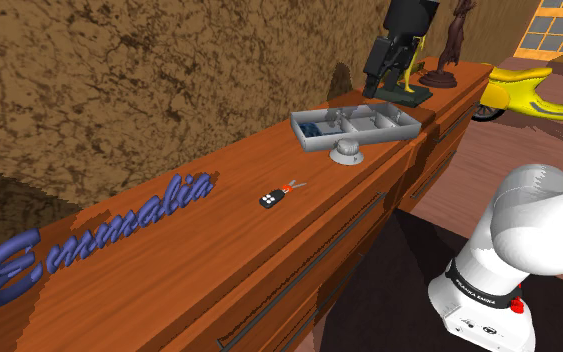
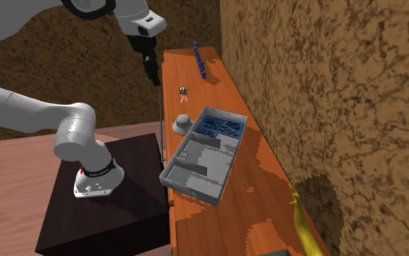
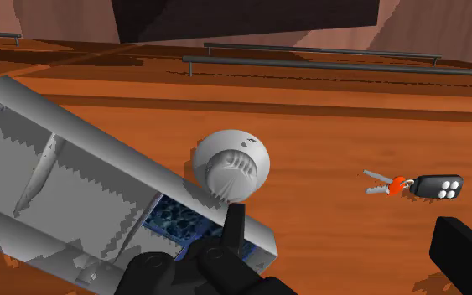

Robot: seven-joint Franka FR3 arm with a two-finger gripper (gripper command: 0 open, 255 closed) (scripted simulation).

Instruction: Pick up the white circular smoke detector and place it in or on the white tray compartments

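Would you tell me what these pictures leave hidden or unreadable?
Blue contents of the tray: too small to identify in both exterior views; partly behind the tray's wall in the wrist view.
Yellow figure: cut off by the second exterior view's bottom edge.
Dark statue: cut off by the shoulder view's top edge.
Key fob markings: too small.

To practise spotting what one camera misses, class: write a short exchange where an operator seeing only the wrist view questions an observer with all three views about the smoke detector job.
Operator: Am I touching the smoke detector?
Observer: No; the exterior views show the gripper hanging clear above it.
Operator: What lies past the key fob?
Observer: The shoulder view shows blue lettering on the counter, farther from the tray.
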